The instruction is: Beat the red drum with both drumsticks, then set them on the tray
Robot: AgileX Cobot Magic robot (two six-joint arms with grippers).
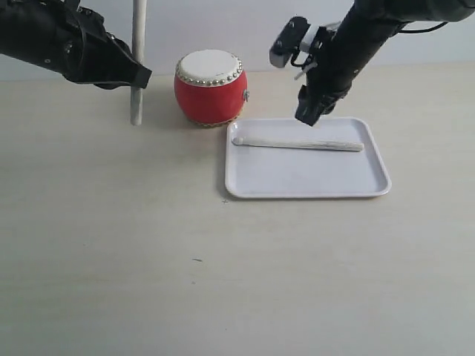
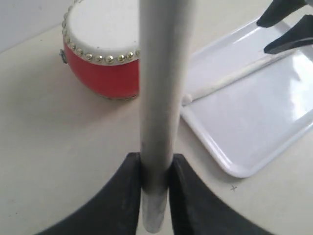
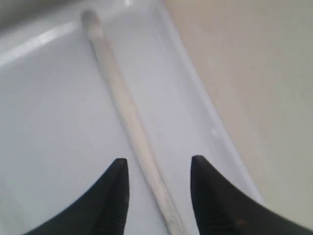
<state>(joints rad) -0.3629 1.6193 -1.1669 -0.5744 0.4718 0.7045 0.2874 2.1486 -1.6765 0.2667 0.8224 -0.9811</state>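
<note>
Right, quick read, biggest first. Table point(image 1: 148, 259) is carrying the whole setup. Tray point(image 1: 312, 176) is lying flat on it, glossy white with a low rim. It's looking slick, so I'm expecting anything round to be rolling on it until the rim stops it.

Red drum point(image 1: 210, 93) is standing upright just beside the tray, off the corner the lying drumstick point(image 1: 297, 144) is pointing its rounded tip at, with a small gap showing.

Right gripper point(image 1: 312, 115) is hovering just over the tray's drum-side long edge. Its jaws are standing apart either side of the lying drumstick, with clearance on both sides, gripping nothing.

Left gripper point(image 2: 155, 169) is hanging well apart from the tray, beyond the drum, clenched on the upright drumstick point(image 1: 137, 59) near its lower end. Only a short stub is poking out below the grip, and the rest is running up out of the exterior view.

The lying drumstick is resting lengthwise inside the tray, close along that same edge.

Handling, my guess: the sticks are looking light, stiff, thin and smooth. They're not fragile, but round, so likely to be twisting or sliding in a two-jaw pinch. Gripping near the end is leaving a long lever above, so I'd be tilting slowly or taking hold nearer mid-length. For the drop I'd be laying it flat and low, parallel to the lying one, and letting go gently.
</note>
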